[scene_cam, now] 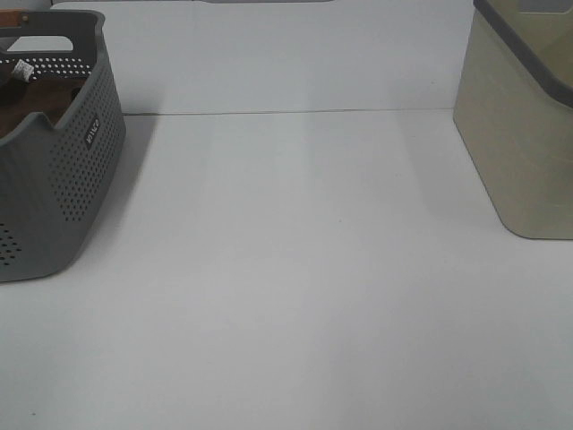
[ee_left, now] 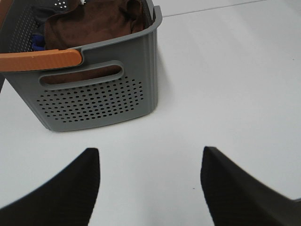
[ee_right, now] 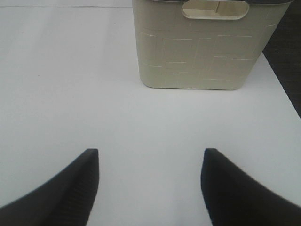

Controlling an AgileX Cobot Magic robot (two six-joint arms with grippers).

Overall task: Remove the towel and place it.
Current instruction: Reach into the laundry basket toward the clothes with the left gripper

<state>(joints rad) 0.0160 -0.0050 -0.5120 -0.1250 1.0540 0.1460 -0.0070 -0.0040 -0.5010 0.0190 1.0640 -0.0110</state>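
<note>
Inside the left basket (ee_left: 141,70) the towel (ee_left: 94,23) looks soft; my left gripper (ee_left: 150,188), spread like my right gripper (ee_right: 150,188), should pinch a fold.

Bright, even light; soft shadow beside the grey basket (scene_cam: 81,170).

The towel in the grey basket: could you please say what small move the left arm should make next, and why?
Probably lift the left gripper over the grey basket: its open jaws stand short of the wall, and the brown towel lies inside.
</note>
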